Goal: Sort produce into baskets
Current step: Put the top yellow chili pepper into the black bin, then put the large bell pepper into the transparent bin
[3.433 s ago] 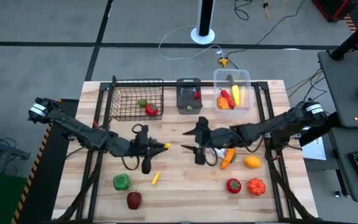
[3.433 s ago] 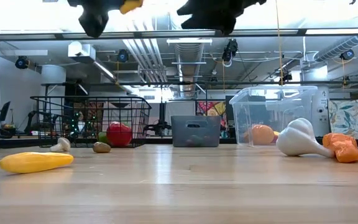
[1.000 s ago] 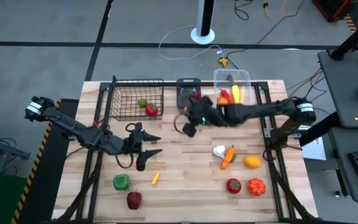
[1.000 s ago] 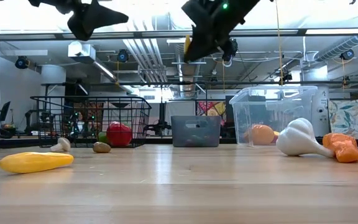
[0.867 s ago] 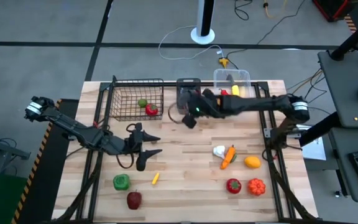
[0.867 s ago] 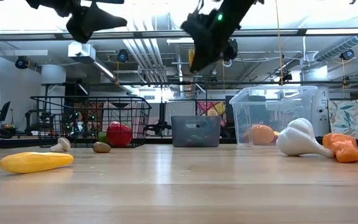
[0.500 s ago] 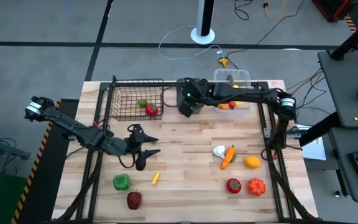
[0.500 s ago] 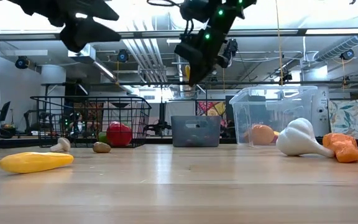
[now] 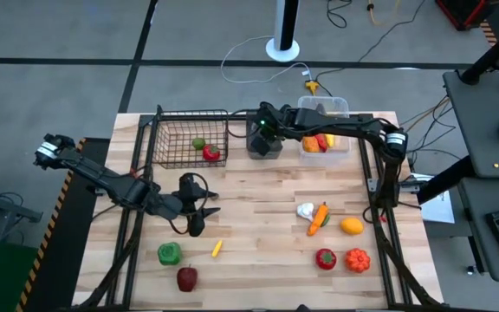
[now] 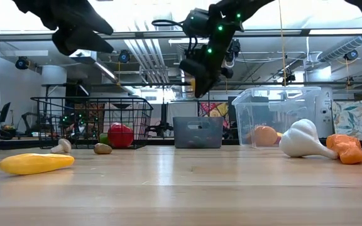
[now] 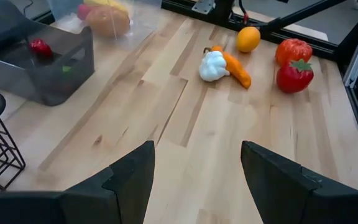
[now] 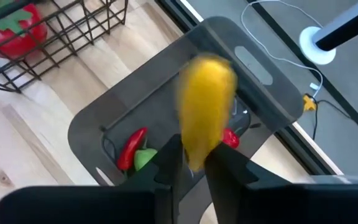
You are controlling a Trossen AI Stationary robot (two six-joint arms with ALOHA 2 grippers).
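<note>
My right gripper (image 9: 263, 130) hangs over the dark grey bin (image 9: 264, 143) and is shut on a long yellow piece of produce (image 12: 207, 99). A red chilli (image 12: 131, 148) and a green piece lie in that bin. The black wire basket (image 9: 189, 139) holds a red and a green piece, and the clear tub (image 9: 324, 130) holds orange, red and yellow ones. My left gripper (image 9: 199, 208) hovers open over the table's left middle, touching nothing. A garlic (image 9: 305, 210) and a carrot (image 9: 319, 218) lie on the wood. My right gripper pinches the yellow piece by one end (image 12: 194, 155) between its two fingertips (image 12: 169, 155). The rest of it sticks out beyond the fingers, lifted clear above the grey bin's opening. The arm reaches in from the table's right.
Loose on the near half lie a green pepper (image 9: 169, 253), a red apple (image 9: 186, 278), a small yellow piece (image 9: 217, 248), a yellow-orange fruit (image 9: 352, 226), a red piece (image 9: 325, 258) and an orange pumpkin (image 9: 357, 259). Bare wood lies between the two groups.
My right gripper has carried the yellow piece from above the table's middle toward the far edge, and now stands over the dark grey bin. The piece has stayed lifted between the fingers.
</note>
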